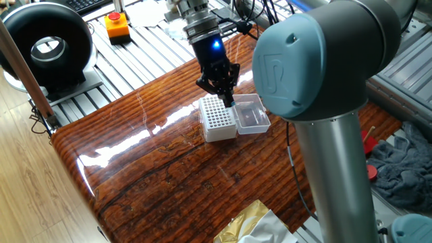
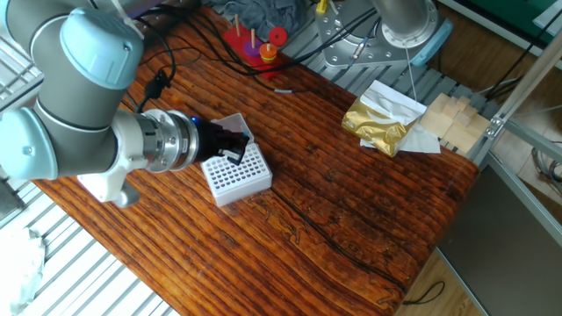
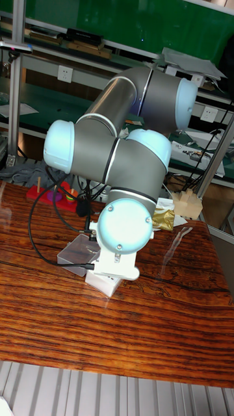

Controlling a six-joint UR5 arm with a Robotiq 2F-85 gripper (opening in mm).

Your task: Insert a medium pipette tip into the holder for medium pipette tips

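- the gripper (image 1: 225, 96) reached at a slant over the holder for medium pipette tips (image 1: 217, 116), its black fingers drawn close together at the tips; whether they pinched anything could not be told, since the medium pipette tip was too small and pale to make out in any view.
- in the other fixed view the gripper (image 2: 235, 151) sat over the back edge of the holder's (image 2: 235, 174) hole grid, on the side where the clear lid (image 1: 252, 115) lay folded open.
- the holder rested on the wooden table (image 1: 169, 169), with the lid touching it along the hinge.
- in the tall fixed view the arm's joints hid the gripper, and only a corner of the holder (image 3: 104, 284) showed beneath them.
- farther off stood a red stand (image 2: 255, 46) and a crumpled gold wrapper (image 2: 379, 120), both well apart from the work.
- judged from this, the step in hand was still the lining up: the fingertips were moving above the holder's edge by the lid.
- the next move would call for a slow, plumb descent, then letting go only once the tip seated.
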